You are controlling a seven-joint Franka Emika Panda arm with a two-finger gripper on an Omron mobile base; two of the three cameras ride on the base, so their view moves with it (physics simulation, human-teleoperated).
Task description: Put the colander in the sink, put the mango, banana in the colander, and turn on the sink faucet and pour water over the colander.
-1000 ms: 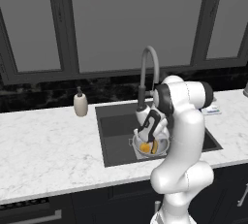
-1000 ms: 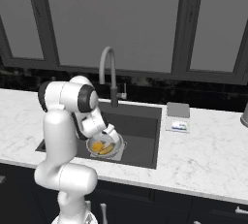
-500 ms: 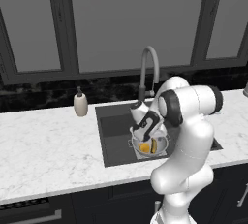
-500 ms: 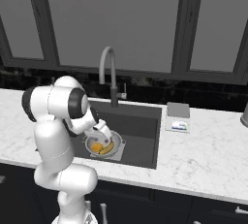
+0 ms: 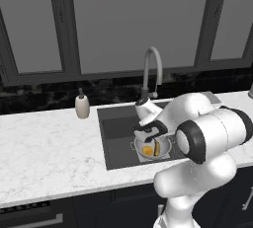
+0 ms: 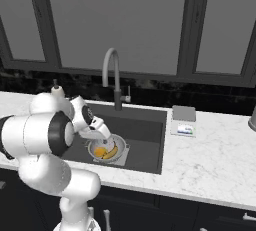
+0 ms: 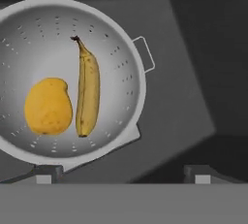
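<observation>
I see the sink [image 5: 116, 135] set in the white counter [image 5: 44, 148], with the faucet [image 5: 150, 69] arching over its back edge. The colander [image 7: 121, 48] sits on the sink floor. Inside it lie the banana [image 7: 88, 94] and the mango [image 7: 47, 106], side by side, just apart. My gripper [image 7: 118, 175] hangs above the colander's rim, its fingers spread wide with nothing between them.

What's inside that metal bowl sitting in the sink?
The colander holds a mango and a banana, lying side by side on its perforated floor. The metal directly beneath the two fruits is covered, so nothing can be told there.
</observation>
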